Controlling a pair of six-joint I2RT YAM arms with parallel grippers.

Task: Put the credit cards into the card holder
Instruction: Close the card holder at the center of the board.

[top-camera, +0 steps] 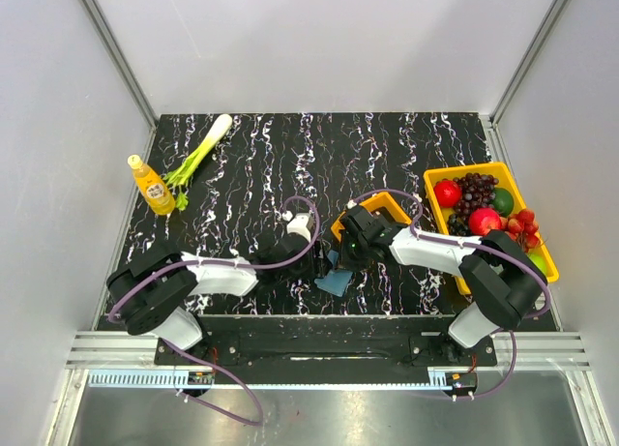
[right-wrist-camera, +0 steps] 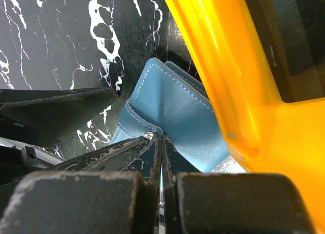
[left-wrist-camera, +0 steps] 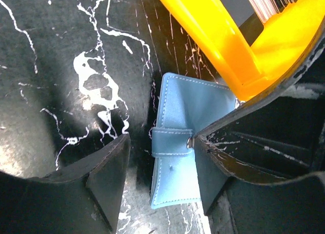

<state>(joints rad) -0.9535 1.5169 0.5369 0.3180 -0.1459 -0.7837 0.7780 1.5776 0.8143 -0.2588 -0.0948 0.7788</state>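
Card holder (left-wrist-camera: pixel 179 104) lies flat near the middle of the table's near edge, just beside the orange tray (left-wrist-camera: pixel 213 36). Right gripper (right-wrist-camera: pixel 158 140) nearly closed beside its strap at the snap. Left gripper (left-wrist-camera: pixel 161 158) spread wide, straddling the holder.

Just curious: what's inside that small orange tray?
Edges of stacked credit cards show in the orange tray; its floor and anything else are hidden, partly under the right arm.

The left arm (top-camera: pixel 218 272) and right arm (top-camera: pixel 435 251) pair black joints with white link shells; purple cables (top-camera: pixel 387 192) loop along both. The end effector fingers (left-wrist-camera: pixel 104 178) are matte black, edges scuffed pale.
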